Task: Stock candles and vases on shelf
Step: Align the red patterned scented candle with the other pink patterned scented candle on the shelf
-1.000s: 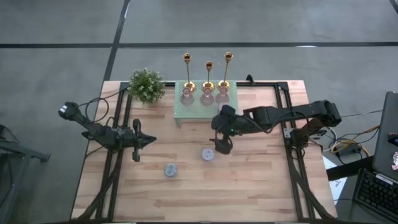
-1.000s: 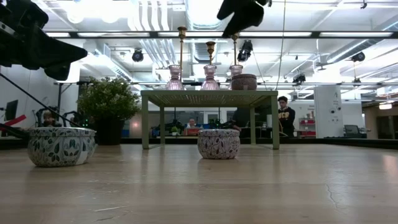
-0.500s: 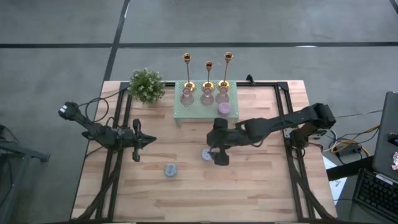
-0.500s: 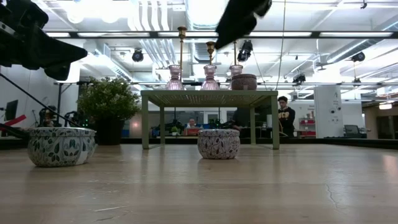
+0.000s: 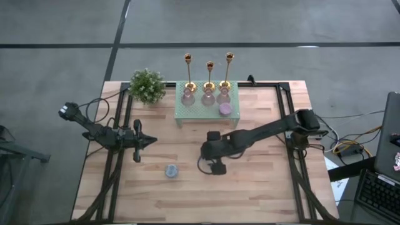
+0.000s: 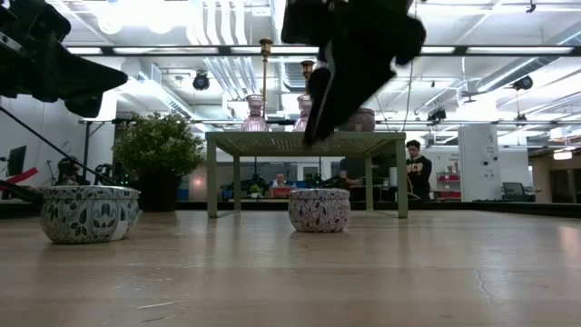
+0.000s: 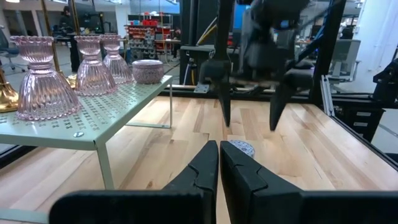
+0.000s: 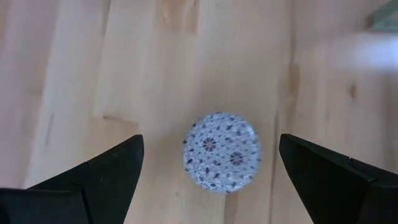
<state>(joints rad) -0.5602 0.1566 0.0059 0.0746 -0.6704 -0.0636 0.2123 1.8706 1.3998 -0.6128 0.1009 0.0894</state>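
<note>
The pale green shelf [image 5: 206, 111] stands at the table's far middle. Three pink glass vases [image 7: 40, 81] and a mauve candle [image 5: 225, 109] stand on its mesh top. Two more squat round candles sit on the table: a blue-grey one [image 5: 170, 170] and a patterned-topped one [image 8: 221, 151]. My right gripper [image 8: 210, 142] hangs open above the patterned one, pointing steeply down, a finger off to either side and clear of it. In the high view this gripper [image 5: 211, 164] hides that candle. My left gripper [image 5: 150, 142] waits shut at the left, pointing level.
Three gold candlesticks [image 5: 209, 65] stand on the shelf, just behind the vases. A leafy potted plant [image 5: 147, 85] is at the shelf's left. Black frame rails [image 5: 122, 156] run along the table's left and right sides. Bare wood lies toward the near edge.
My right gripper has come down and moved toward the table's near-left, from beside the shelf's front to above the patterned-topped candle. It has tipped further downward and stayed open. The candles and vases have not moved.
</note>
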